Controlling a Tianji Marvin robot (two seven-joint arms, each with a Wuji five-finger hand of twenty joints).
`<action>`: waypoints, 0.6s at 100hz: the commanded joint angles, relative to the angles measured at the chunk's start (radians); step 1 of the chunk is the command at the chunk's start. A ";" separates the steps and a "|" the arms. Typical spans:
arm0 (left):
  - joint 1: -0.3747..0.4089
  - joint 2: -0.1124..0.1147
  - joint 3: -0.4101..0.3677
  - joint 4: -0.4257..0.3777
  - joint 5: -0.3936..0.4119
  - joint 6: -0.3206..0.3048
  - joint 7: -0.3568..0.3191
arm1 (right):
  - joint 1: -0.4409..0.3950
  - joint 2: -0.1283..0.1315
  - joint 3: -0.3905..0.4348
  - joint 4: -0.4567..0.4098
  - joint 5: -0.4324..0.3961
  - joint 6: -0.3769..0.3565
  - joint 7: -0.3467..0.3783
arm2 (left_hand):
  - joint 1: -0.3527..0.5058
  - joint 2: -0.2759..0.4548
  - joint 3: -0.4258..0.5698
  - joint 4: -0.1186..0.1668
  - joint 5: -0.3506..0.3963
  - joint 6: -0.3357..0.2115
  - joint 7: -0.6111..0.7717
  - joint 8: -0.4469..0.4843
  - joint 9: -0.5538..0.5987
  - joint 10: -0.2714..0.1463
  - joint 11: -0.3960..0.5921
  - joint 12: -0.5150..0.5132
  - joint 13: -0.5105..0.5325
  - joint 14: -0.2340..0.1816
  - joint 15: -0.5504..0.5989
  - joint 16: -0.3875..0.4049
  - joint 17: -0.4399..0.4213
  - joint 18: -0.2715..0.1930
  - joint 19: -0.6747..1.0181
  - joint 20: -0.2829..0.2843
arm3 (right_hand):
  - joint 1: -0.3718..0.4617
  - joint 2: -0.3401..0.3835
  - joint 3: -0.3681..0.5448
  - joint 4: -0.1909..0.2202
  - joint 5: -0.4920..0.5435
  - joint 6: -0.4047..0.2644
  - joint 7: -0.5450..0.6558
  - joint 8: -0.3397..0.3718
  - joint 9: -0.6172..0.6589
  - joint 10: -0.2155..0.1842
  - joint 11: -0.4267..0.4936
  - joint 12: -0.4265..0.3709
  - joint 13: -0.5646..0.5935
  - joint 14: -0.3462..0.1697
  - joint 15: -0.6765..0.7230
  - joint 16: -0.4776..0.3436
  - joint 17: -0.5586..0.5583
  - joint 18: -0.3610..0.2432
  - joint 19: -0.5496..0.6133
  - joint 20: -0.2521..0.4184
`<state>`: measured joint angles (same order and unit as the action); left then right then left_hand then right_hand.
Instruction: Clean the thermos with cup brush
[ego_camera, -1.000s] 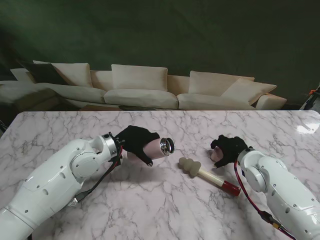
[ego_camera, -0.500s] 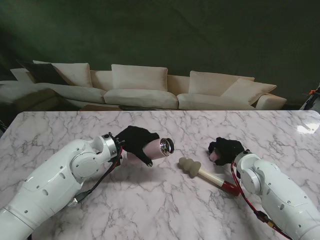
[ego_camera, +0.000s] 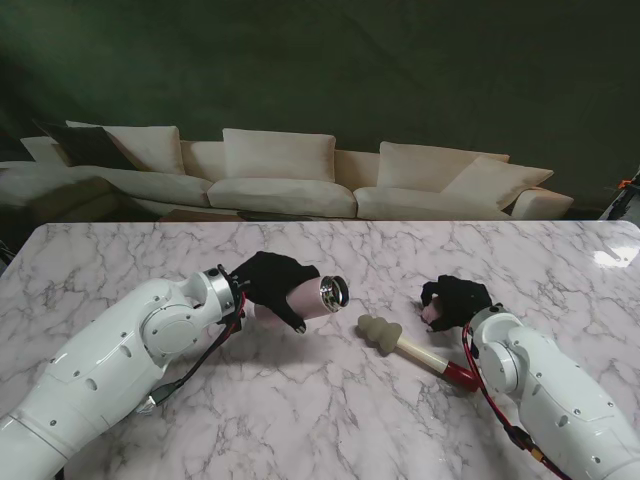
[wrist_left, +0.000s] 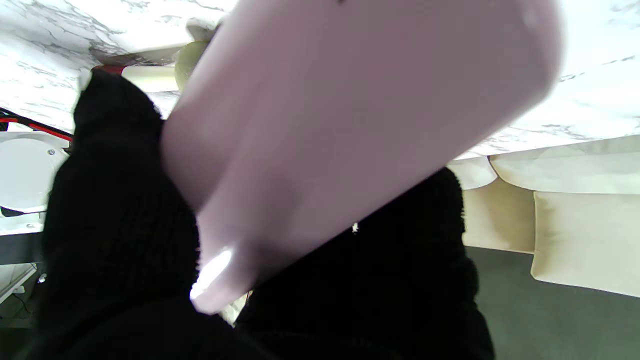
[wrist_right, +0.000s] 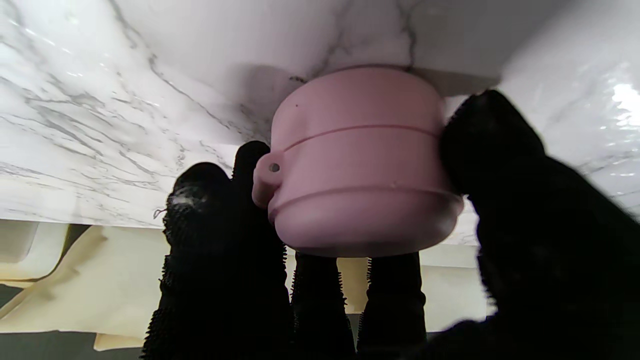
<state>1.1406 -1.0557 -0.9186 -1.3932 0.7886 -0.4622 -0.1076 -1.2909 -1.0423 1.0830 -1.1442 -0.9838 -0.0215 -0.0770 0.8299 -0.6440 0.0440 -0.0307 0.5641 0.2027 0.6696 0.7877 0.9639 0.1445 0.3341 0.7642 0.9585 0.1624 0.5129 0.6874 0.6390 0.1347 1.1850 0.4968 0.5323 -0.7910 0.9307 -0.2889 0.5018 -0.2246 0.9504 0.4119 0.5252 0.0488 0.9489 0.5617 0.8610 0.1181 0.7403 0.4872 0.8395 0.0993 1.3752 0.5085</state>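
- Now the left hand (ego_camera: 272, 284) clamps the thermos (ego_camera: 318, 296); its smooth steel likely slips.
- Right hand (ego_camera: 455, 301) fingers wrap the lid (wrist_right: 357, 165).
- Brush (ego_camera: 415, 350), near thermos: soft head, so grasp the stiff handle.

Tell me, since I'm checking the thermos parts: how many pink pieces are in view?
2: the thermos body in the left hand, and its lid in the right hand.

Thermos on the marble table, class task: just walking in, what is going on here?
The left hand holds the pink thermos off the table, lying sideways, its open steel mouth toward the right. The right hand grips the pink lid, with its fingers around it, close to the marble. The cup brush lies on the table between the hands, unheld, so brushing has not begun.
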 joint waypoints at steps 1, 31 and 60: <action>-0.005 -0.002 -0.001 -0.002 -0.002 -0.002 -0.012 | -0.015 -0.004 0.010 -0.011 0.001 0.001 -0.015 | 0.387 0.370 0.365 0.046 0.099 -0.222 0.161 0.059 0.015 -0.042 0.045 0.020 0.097 -0.087 0.203 0.048 0.014 -0.096 0.059 0.021 | 0.278 0.101 0.193 0.051 0.139 -0.116 0.229 0.075 0.082 -0.053 0.078 0.040 0.123 -0.159 0.199 0.079 0.042 -0.075 0.040 0.023; -0.007 -0.003 0.003 0.004 -0.006 0.004 -0.013 | -0.064 -0.006 0.074 -0.080 -0.018 -0.019 -0.030 | 0.385 0.368 0.365 0.046 0.100 -0.222 0.162 0.058 0.014 -0.041 0.045 0.020 0.096 -0.088 0.203 0.047 0.014 -0.096 0.060 0.020 | 0.294 0.092 0.225 0.044 0.194 -0.127 0.258 0.128 0.146 -0.069 0.084 0.074 0.168 -0.179 0.264 0.102 0.081 -0.079 0.072 0.045; -0.014 -0.002 0.010 0.009 -0.009 0.004 -0.017 | -0.136 -0.015 0.162 -0.204 -0.013 -0.046 -0.028 | 0.385 0.369 0.367 0.046 0.100 -0.222 0.162 0.057 0.014 -0.040 0.046 0.020 0.097 -0.087 0.204 0.046 0.014 -0.096 0.060 0.019 | 0.293 0.084 0.237 0.040 0.220 -0.124 0.254 0.141 0.191 -0.075 0.083 0.086 0.202 -0.178 0.282 0.110 0.112 -0.080 0.094 0.057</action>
<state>1.1352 -1.0558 -0.9112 -1.3843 0.7825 -0.4598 -0.1105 -1.4140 -1.0542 1.2371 -1.3167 -1.0014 -0.0601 -0.1039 0.8299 -0.6440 0.0440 -0.0307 0.5641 0.2027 0.6696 0.7878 0.9639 0.1445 0.3343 0.7642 0.9585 0.1624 0.5132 0.6874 0.6390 0.1347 1.1850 0.4968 0.5316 -0.8515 0.9194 -0.3371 0.5725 -0.2485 0.9505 0.4368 0.6038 0.0505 0.9443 0.5944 0.9239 0.1350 0.7898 0.5102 0.9114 0.1136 1.4359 0.5481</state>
